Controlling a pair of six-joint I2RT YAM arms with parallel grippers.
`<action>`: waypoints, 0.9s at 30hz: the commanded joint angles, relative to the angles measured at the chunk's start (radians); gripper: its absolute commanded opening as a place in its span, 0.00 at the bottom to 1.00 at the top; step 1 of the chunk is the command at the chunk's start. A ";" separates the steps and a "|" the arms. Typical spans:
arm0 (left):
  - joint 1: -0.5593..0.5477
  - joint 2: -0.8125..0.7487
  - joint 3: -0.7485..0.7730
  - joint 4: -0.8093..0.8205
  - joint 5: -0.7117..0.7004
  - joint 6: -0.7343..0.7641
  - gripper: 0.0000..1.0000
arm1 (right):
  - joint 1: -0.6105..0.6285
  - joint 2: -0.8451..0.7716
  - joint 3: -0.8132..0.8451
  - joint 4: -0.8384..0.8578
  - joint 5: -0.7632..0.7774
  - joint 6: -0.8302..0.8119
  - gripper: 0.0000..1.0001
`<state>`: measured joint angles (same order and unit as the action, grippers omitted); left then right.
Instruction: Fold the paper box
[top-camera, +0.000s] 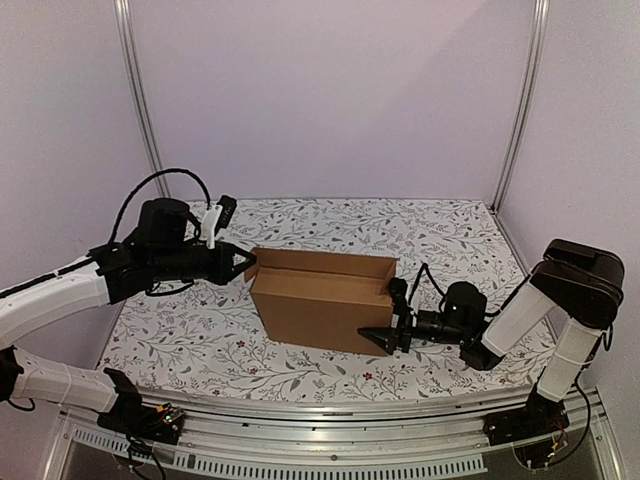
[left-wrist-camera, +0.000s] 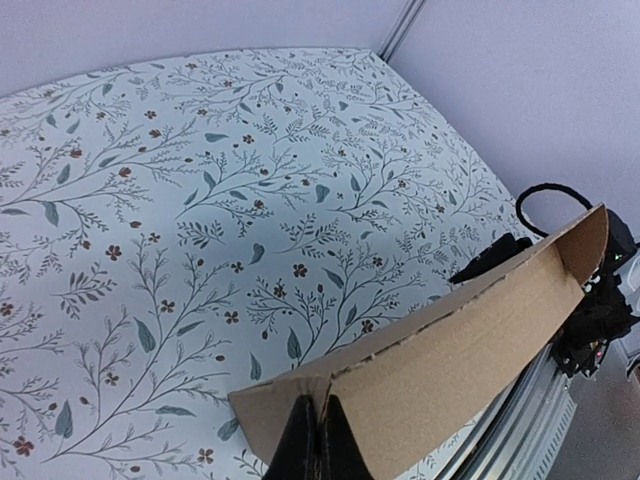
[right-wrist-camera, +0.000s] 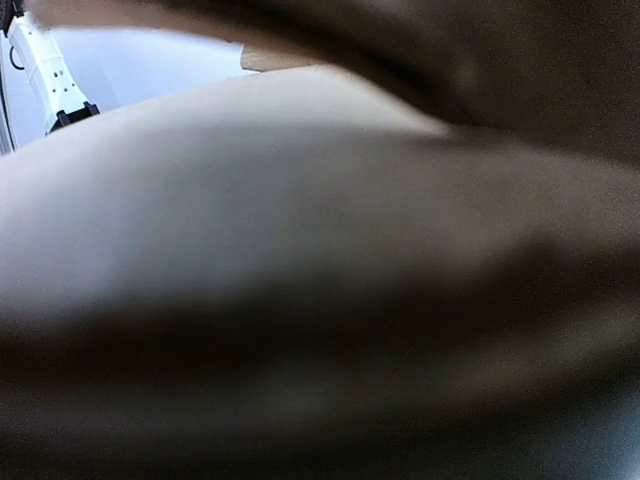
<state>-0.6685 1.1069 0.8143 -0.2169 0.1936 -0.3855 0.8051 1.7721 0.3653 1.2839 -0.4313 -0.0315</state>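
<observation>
The paper box (top-camera: 320, 300) is brown cardboard, partly folded into a long open-topped shape in the middle of the table. My left gripper (top-camera: 248, 263) is shut on its upper left corner. In the left wrist view, the black fingers (left-wrist-camera: 303, 440) pinch a cardboard flap (left-wrist-camera: 450, 350) at a fold. My right gripper (top-camera: 388, 315) is at the box's right end, its two fingers spread wide, one showing low across the box's front face. Blurred cardboard (right-wrist-camera: 300, 200) very close to the lens fills the right wrist view, hiding the right fingers there.
A floral cloth (top-camera: 440, 230) covers the table. Pale walls and metal posts (top-camera: 520, 100) close it in at the back and sides. A metal rail (top-camera: 330, 440) runs along the near edge. A black cable (left-wrist-camera: 545, 195) loops beyond the box.
</observation>
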 joint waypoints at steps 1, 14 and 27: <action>-0.066 0.039 -0.019 -0.103 0.140 0.002 0.00 | 0.008 -0.048 0.003 0.034 0.049 0.014 0.77; -0.074 0.044 -0.006 -0.132 0.109 0.006 0.00 | 0.007 -0.156 -0.030 0.016 0.076 0.009 0.78; -0.075 0.034 -0.009 -0.159 0.082 0.020 0.00 | 0.007 -0.193 -0.117 0.082 0.146 0.019 0.80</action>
<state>-0.7116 1.1233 0.8227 -0.2249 0.2234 -0.3717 0.8116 1.6035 0.2699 1.3125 -0.3550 -0.0235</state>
